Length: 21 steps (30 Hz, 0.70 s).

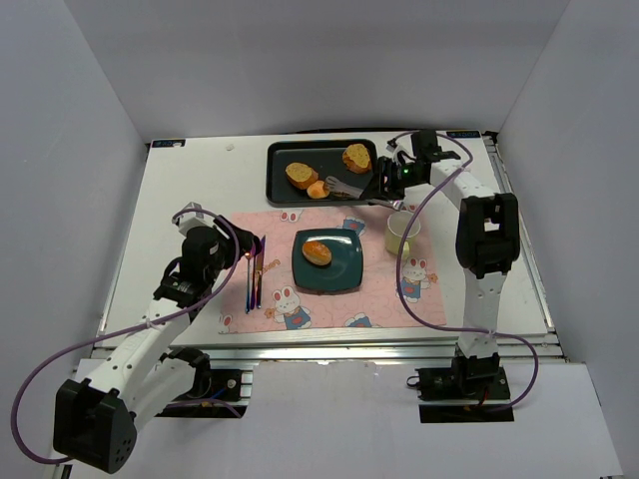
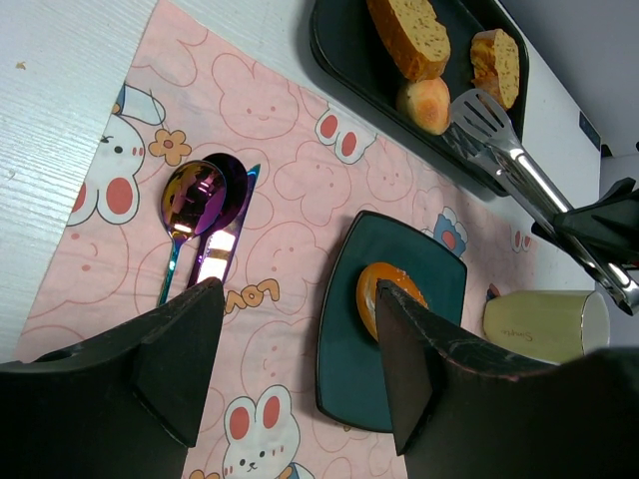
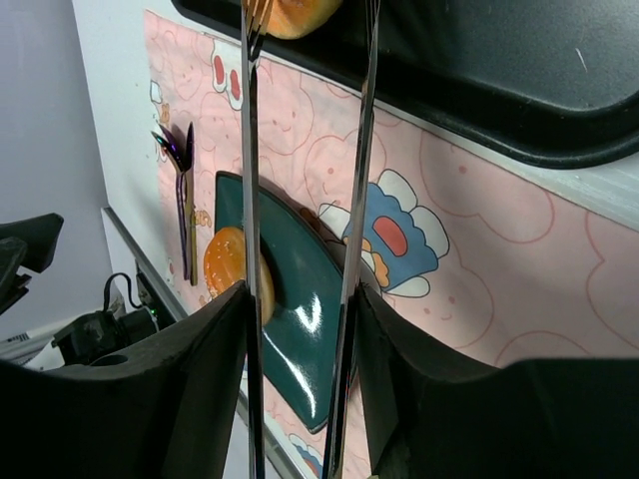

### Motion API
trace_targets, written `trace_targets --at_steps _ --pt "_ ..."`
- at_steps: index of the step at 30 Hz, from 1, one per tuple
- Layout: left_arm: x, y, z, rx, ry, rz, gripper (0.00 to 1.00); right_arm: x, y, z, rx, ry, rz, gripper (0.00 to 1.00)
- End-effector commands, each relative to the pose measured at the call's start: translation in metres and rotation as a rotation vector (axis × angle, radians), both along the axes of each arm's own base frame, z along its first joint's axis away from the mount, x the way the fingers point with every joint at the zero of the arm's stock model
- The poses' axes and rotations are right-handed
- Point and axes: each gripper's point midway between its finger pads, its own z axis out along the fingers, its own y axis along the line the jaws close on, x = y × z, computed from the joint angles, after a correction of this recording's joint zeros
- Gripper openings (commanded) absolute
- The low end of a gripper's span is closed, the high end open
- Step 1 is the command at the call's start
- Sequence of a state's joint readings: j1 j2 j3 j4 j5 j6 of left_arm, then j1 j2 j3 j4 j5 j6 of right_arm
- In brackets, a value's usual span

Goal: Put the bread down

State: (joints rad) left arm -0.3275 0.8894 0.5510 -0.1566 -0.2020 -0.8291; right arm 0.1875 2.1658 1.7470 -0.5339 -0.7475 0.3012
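First bun (image 1: 317,251) sits on the teal plate (image 1: 344,281). Second bun (image 1: 318,190) lies in the black tray (image 1: 282,160), just off the tips of the tongs (image 1: 349,186) that the right pincer (image 1: 397,177) clasps. Left pincer (image 2: 300,299) gapes wide, farther off.

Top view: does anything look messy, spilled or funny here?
Nothing stands out. One bun sits on the teal plate, a second bun lies in the black tray by the tongs, the cup stands upright, the cutlery lies neatly, nothing spilled.
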Motion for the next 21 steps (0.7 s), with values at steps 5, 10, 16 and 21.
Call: trace_targets --at_steps 5,10,16,21 --pt "0.007 0.000 0.016 -0.010 -0.034 0.009 0.71 0.004 0.016 0.013 0.081 -0.013 0.027 0.50" --pt "0.006 0.000 0.012 -0.011 -0.027 0.010 0.71 0.003 0.018 0.011 0.086 -0.001 0.025 0.51" --pt "0.005 0.001 0.013 -0.010 -0.029 0.013 0.71 0.007 0.018 0.005 0.076 0.013 0.002 0.51" --pt "0.004 0.002 0.013 -0.009 -0.030 0.014 0.71 0.009 0.017 -0.005 0.059 0.028 -0.015 0.51"
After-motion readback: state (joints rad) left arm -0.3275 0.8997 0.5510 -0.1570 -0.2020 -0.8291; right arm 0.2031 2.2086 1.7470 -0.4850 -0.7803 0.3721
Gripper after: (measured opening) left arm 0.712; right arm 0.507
